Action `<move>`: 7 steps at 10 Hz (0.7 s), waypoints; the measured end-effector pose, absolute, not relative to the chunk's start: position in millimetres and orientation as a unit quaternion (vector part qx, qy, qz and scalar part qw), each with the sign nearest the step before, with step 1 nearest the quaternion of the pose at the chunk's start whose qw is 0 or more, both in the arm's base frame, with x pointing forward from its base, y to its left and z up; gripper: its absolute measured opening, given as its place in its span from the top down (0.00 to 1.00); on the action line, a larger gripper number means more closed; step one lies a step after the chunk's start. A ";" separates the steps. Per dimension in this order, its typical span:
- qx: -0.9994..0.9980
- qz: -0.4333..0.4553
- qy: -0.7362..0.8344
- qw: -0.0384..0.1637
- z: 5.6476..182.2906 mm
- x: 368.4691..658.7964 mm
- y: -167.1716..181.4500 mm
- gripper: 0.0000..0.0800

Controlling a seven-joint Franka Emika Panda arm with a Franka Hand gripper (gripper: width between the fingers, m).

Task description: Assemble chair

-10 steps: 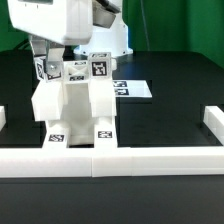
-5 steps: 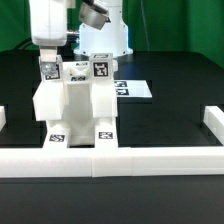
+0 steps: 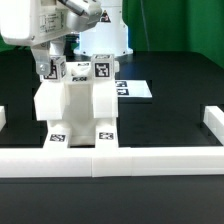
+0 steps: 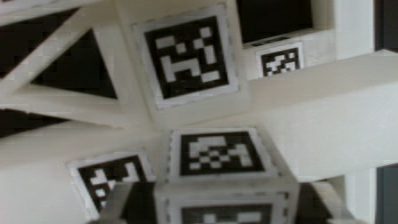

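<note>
The chair stands on the black surface, its front against the rail, near the exterior view's left. The arm covers the chair's upper back corner, and the end effector is clenched on a tagged white block there. The marker board lies behind the chair, partly cut off by it. The wrist view shows the end effector's two fingers and blurred tags on white parts at close range.
</note>
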State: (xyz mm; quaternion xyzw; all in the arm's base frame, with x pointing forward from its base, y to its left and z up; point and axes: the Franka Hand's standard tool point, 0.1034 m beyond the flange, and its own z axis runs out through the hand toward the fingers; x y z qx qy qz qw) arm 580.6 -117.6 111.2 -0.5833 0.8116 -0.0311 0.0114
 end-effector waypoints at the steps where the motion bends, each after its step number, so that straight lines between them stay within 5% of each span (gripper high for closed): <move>1: -0.579 -0.030 0.815 0.011 111.2 580.2 -117.5 0.64; 4: -0.567 -0.029 0.823 0.010 111.1 579.4 -116.6 0.64; 5: -0.572 -0.029 0.820 0.009 110.3 579.1 -116.4 0.45; 6: -0.616 -0.032 0.787 0.009 111.1 580.2 -117.4 0.45; 7: -0.652 -0.035 0.757 0.009 111.9 581.5 -117.2 0.25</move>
